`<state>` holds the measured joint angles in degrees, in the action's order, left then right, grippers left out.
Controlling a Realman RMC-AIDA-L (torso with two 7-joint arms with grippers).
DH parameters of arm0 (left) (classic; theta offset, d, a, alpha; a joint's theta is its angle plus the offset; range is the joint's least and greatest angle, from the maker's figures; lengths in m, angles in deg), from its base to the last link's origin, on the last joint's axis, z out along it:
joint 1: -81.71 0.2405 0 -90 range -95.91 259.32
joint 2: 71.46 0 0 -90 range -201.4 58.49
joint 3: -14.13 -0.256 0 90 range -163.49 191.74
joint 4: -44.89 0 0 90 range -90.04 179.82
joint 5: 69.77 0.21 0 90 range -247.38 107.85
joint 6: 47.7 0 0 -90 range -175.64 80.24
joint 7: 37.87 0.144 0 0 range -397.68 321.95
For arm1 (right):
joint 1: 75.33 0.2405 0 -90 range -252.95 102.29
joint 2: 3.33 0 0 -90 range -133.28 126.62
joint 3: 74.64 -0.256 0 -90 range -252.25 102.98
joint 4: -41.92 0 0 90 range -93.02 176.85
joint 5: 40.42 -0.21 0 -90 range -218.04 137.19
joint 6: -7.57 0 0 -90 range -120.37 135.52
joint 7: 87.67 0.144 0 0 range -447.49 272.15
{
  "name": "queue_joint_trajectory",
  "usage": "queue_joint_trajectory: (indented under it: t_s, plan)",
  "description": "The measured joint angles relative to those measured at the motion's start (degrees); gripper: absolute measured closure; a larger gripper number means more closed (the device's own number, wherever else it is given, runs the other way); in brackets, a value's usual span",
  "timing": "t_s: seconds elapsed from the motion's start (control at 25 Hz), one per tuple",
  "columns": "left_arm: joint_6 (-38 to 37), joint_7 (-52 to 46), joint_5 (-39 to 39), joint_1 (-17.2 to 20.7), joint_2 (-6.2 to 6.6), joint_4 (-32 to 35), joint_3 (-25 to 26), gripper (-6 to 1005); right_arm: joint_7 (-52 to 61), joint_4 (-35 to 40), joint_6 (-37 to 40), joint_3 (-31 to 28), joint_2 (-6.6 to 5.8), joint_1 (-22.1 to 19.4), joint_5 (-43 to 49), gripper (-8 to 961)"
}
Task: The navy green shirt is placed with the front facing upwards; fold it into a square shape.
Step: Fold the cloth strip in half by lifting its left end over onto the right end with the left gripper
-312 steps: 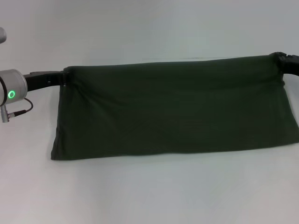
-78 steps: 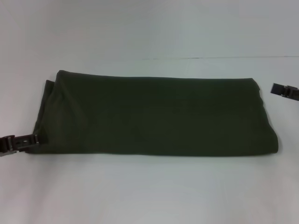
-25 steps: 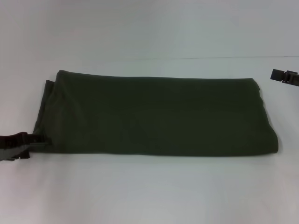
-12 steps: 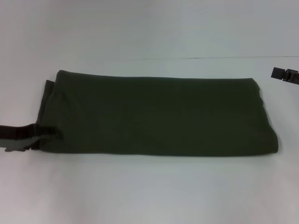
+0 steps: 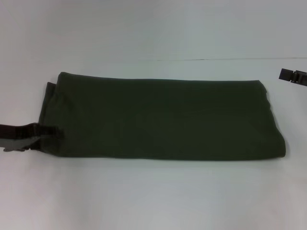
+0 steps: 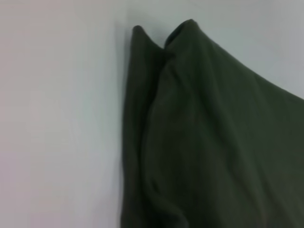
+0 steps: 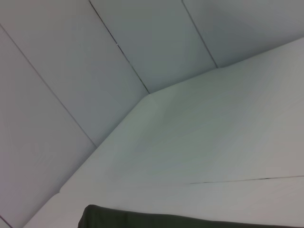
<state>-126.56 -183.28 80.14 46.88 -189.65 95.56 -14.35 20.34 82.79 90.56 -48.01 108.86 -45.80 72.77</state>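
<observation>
Worktop [image 5: 153,201]: you have a plain white surface filling the head view from 3 through 6 to 9 o'clock, smooth and matte.
Seam [image 5: 211,59]: look toward 12 to 1 o'clock in the head view; a thin dark line runs level across the white surface there.
Wall panels [image 7: 142,38]: in the right wrist view you see pale flat panels rising behind the worktop.
Panel joints [image 7: 118,47]: thin dark lines part those panels, slanting down to where they meet the worktop.
</observation>
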Motion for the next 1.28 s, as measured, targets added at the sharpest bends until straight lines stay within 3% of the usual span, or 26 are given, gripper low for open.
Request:
queue_joint_trajectory:
  t_s: [1.28]
  plan:
    - [-1.57,-1.13,5.68,0.34,0.34,0.76,0.00,115,0.09,0.00,0.35,-0.70,-0.05,-0.16,0.00,37]
